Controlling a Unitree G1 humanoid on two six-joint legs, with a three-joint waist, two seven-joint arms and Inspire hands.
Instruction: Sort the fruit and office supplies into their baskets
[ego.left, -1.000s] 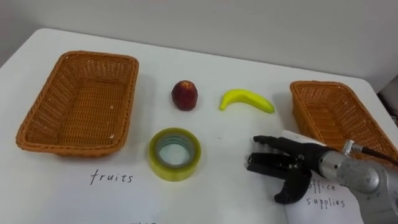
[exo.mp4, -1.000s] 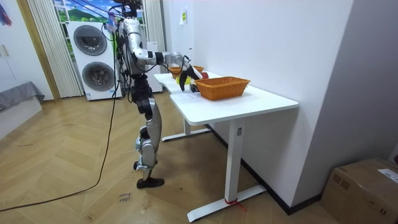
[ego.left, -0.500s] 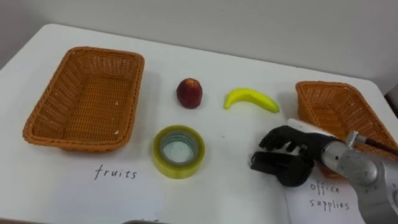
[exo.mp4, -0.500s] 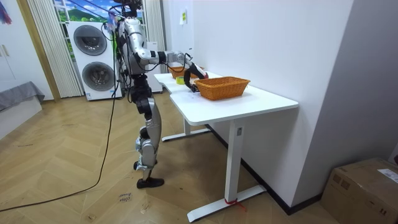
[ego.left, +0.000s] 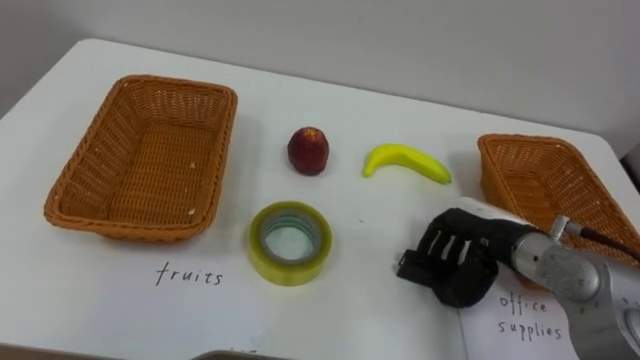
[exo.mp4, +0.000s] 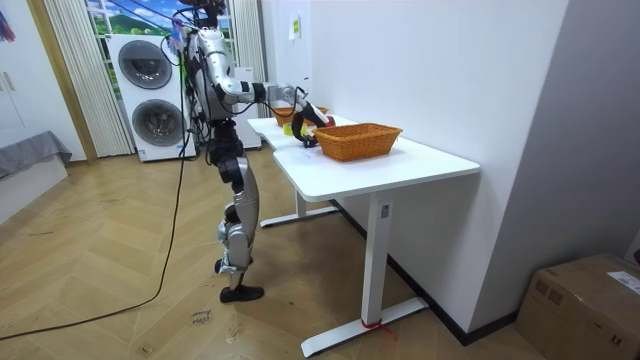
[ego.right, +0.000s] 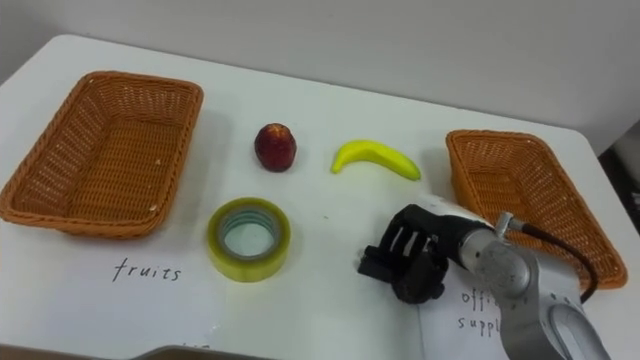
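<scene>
Banana (ego.left: 405, 162) crosswise, tips left and right

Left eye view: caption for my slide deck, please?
Curled right hand near tape; apple and banana lie between left basket and right basket.

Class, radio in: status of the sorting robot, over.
Right hand curled around a black object, right of tape. Apple, banana, tape on table, unsorted. Nothing in the way.
</scene>
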